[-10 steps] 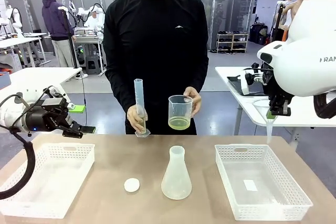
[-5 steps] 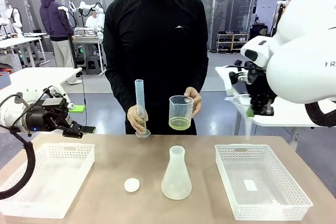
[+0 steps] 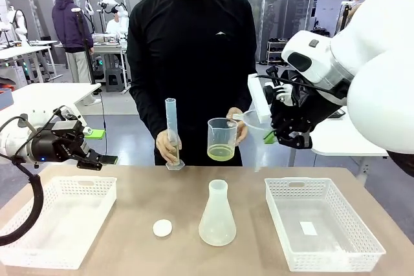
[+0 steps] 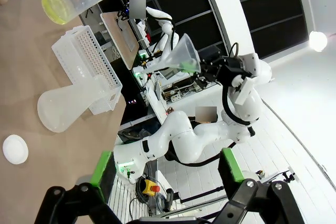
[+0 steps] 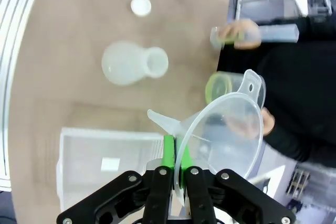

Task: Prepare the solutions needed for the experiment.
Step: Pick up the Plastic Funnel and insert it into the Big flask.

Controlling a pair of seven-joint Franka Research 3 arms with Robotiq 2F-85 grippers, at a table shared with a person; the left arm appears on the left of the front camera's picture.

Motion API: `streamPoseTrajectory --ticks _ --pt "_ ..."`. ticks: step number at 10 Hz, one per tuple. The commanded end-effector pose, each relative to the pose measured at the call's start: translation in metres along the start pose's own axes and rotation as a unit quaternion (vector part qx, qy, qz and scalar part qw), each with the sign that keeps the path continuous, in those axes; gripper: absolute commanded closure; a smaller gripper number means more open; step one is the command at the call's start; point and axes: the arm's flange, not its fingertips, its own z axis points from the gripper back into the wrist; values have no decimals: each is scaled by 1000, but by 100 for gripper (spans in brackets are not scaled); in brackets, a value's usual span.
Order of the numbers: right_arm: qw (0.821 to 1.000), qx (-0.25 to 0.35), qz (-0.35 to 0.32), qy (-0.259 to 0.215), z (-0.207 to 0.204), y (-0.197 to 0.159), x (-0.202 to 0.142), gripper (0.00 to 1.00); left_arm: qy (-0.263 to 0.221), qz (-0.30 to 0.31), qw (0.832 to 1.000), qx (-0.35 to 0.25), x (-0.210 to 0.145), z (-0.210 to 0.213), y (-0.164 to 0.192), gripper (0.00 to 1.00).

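The solutions (image 3: 220, 153) are a shallow yellow-green layer in a clear beaker (image 3: 222, 135) that the person holds above the table's far edge; they also show in the wrist views (image 4: 56, 10) (image 5: 218, 87). The person's other hand stands a tall graduated cylinder (image 3: 171, 127) on the table. A frosted conical flask (image 3: 217, 216) (image 5: 134, 64) stands mid-table. My right gripper (image 3: 279, 136) (image 5: 176, 162) is shut on the rim of a clear funnel (image 3: 257, 128) (image 5: 227, 129), held in the air right of the beaker. My left gripper (image 3: 103, 147) (image 4: 165, 167) hangs open over the left tray's far edge.
White mesh trays sit at the left (image 3: 39, 237) and right (image 3: 362, 240); the right one holds a small white slip. A small white disc (image 3: 162, 227) lies left of the flask. The person stands close against the far edge.
My right arm has swung left and slightly up with the funnel, from beyond the right tray to just right of the beaker. The left arm and the person's hands have stayed put.
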Motion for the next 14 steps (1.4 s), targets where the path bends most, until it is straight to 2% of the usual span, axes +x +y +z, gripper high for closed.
streamPoseTrajectory --ticks 1,2,5,6,7,11,14 --pt "998 -12 34 -54 -13 5 0 96 -1 -2 1000 3 -2 -1 -2 0" --pt "997 -26 51 -57 -19 5 9 96 -1 -2 1000 3 -2 -1 -2 0" --pt "994 -16 66 -90 -30 3 29 96 -1 -2 1000 3 -2 -1 -2 0" --pt "994 -11 66 -88 -31 3 33 96 -1 -2 1000 3 -2 -1 -2 0" --pt "996 -9 59 -60 -31 3 36 96 -1 -2 1000 3 -2 -1 -2 0" --pt "996 -10 61 -64 -28 7 38 96 -1 -2 1000 3 -2 -1 -2 0" --pt "997 -32 51 -53 -49 -1 40 96 -1 -2 1000 3 -2 -1 -2 0"
